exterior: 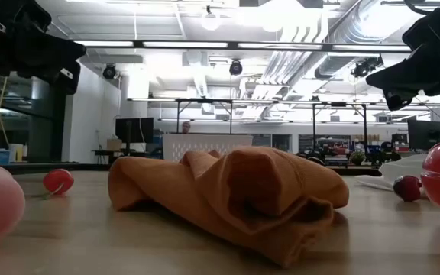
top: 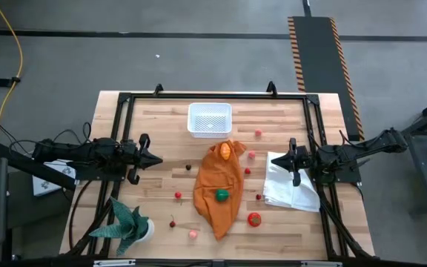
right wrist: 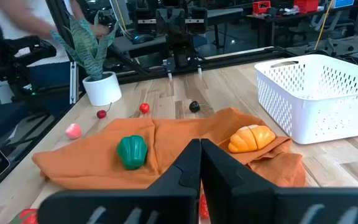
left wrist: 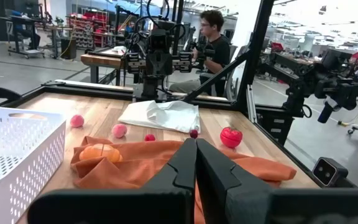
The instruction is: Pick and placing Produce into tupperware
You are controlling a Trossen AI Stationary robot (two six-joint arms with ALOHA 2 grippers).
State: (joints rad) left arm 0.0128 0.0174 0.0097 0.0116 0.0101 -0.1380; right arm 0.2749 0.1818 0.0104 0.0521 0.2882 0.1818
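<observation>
Wooden counter [top: 161,122] carrying an orange cloth [top: 217,194], with produce [top: 222,195] on and around it. White tupperware [top: 210,120] stands at the far edge; left tool [top: 156,159] and right tool [top: 276,159] hover fully closed, holding nothing.

A pale planked wooden surface [top: 161,215] with a smooth matt finish carries a soft, creased orange cloth [top: 217,194], a crumpled white cloth [top: 291,189], a perforated white plastic tub [top: 210,119] and a glossy red tomato [top: 253,219].
</observation>
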